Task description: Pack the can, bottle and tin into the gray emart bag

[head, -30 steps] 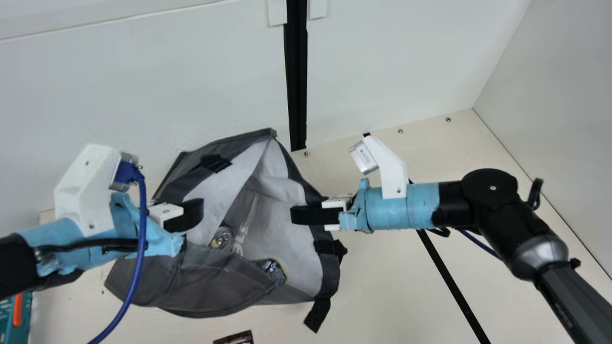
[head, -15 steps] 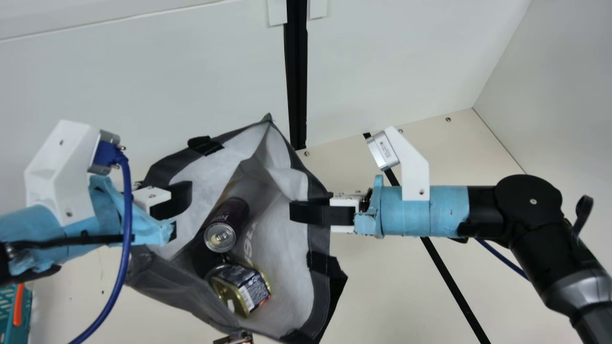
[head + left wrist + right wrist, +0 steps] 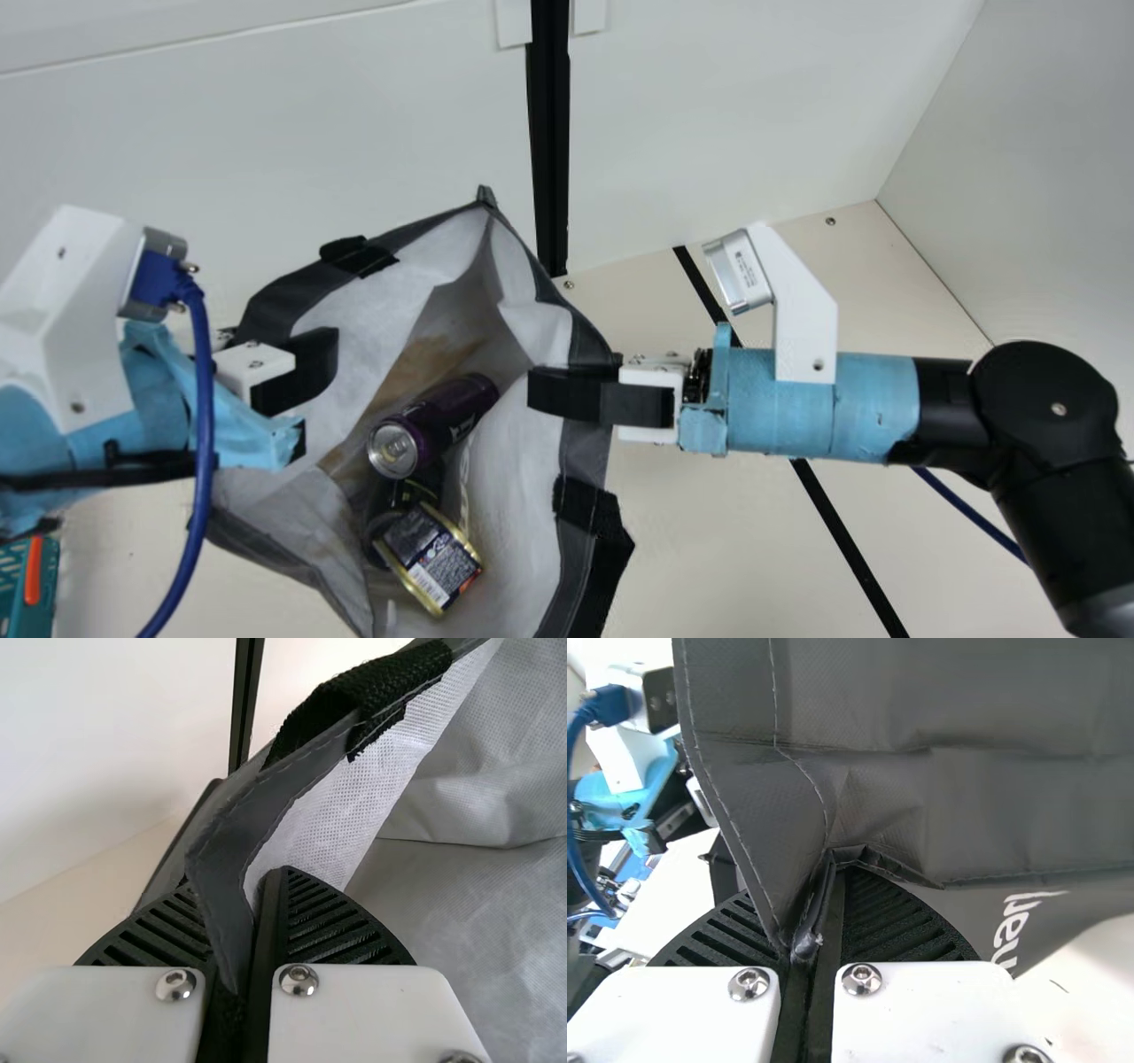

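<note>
Two packed: can (image 3: 434, 421) and tin (image 3: 431, 554), between the grippers, inside gray emart bag (image 3: 282, 297) | left gripper (image 3: 310, 368): clamped on bag's rim | right gripper (image 3: 551, 392): clamped on opposite rim | teal basket (image 3: 16, 580): left gripper's outer side

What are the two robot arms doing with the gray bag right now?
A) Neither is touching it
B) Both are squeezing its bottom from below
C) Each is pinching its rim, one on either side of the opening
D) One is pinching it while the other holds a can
C: the left fingers and the right fingers are each closed on the edge of the gray bag, on opposite sides of its mouth.
</note>
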